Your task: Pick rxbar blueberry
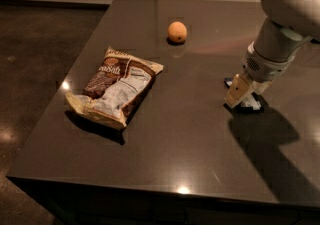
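Note:
The rxbar blueberry (229, 82) lies on the dark table at the right and is mostly hidden under my gripper. Only dark blue and white bits of its wrapper show at the gripper's edges. My gripper (242, 95) is down at the table surface, right over the bar, with the white arm (287, 14) rising up and to the right. Whether the bar is held cannot be seen.
A large brown-and-white snack bag (115, 86) lies at the left of the table (190, 144). A round orange fruit (177, 32) sits at the back centre. The arm's shadow falls to the lower right. The table's front edge is near the bottom.

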You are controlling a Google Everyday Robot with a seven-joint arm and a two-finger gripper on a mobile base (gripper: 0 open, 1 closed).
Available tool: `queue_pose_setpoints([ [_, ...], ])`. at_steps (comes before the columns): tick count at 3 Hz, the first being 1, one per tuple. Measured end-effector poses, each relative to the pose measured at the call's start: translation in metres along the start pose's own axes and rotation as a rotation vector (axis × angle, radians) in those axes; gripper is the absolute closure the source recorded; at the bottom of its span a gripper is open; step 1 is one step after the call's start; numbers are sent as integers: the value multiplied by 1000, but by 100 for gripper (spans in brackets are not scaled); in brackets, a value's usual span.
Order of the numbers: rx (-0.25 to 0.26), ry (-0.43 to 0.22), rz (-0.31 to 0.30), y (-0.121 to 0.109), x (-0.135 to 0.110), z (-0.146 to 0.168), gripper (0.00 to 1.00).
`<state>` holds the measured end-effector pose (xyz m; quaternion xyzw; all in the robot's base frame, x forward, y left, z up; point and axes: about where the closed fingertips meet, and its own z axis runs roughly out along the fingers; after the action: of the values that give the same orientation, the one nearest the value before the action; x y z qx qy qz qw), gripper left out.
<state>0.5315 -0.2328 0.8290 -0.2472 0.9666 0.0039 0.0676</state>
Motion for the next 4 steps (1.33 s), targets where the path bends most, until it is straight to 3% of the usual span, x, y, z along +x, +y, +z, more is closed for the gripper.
queue_pose_setpoints([
  [1,0,0,0,0,-1,-8,87],
  [2,0,-1,0,0,-1,-8,100],
  [4,-67,-164,-120,14,-28,-71,100],
])
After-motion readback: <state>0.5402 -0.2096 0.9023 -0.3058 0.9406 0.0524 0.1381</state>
